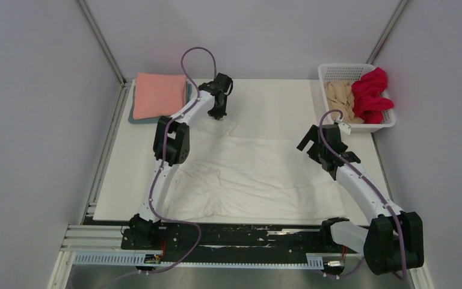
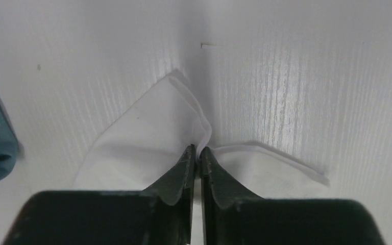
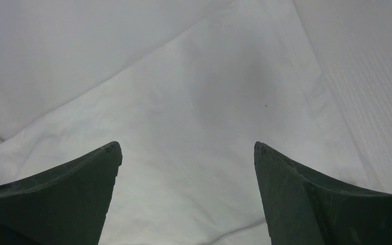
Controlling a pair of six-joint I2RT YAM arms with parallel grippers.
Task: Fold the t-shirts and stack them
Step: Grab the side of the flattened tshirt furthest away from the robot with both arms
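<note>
Top: white t-shirt (image 1: pixel 252 177) spread flat in the middle of the bench (image 1: pixel 277 99), left hand (image 1: pixel 219 114) at its far-left corner. Left wrist: jaws nearly closed, pinching a shirt fold. Right wrist: right hand (image 3: pixel 186 146) wide apart, just above white cloth.

The top camera looks down from above and behind the arms, far enough to see the whole bench (image 1: pixel 277 102). Each wrist camera looks forward along its own jaws, very close to the white t-shirt (image 1: pixel 258 174). All three views share this shirt; the left wrist view also shows bare bench beyond it
</note>
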